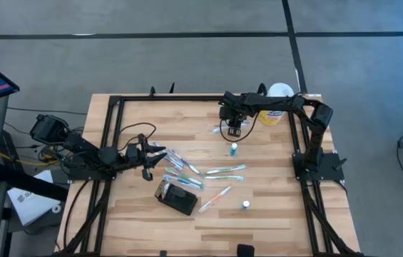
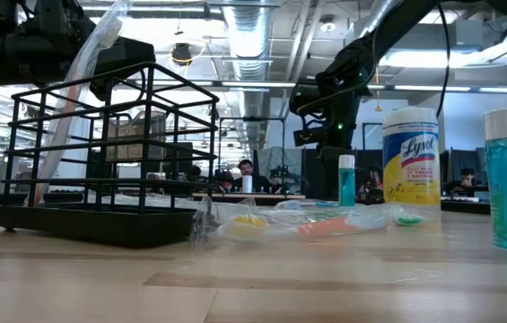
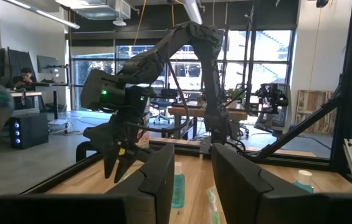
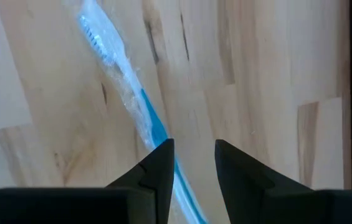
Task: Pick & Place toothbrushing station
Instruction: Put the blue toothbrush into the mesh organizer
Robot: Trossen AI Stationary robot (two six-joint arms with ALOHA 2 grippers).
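Observation:
The toothbrushing station, a small black wire holder on a tray base, stands near the table's front, with a wrapped toothbrush leaning in it. Several wrapped toothbrushes lie in the middle of the table. My right gripper hangs open at the far side, pointing steeply down above a wrapped blue toothbrush that lies flat on the wood; its fingers touch nothing. My left gripper waits open at the left, about level, with nothing between its fingers.
A white-lidded, yellow-labelled wipes canister stands at the far right behind my right gripper. Two small teal bottles stand on the table, one mid-table and one near the front right. Black frame rails run along the table's edges.

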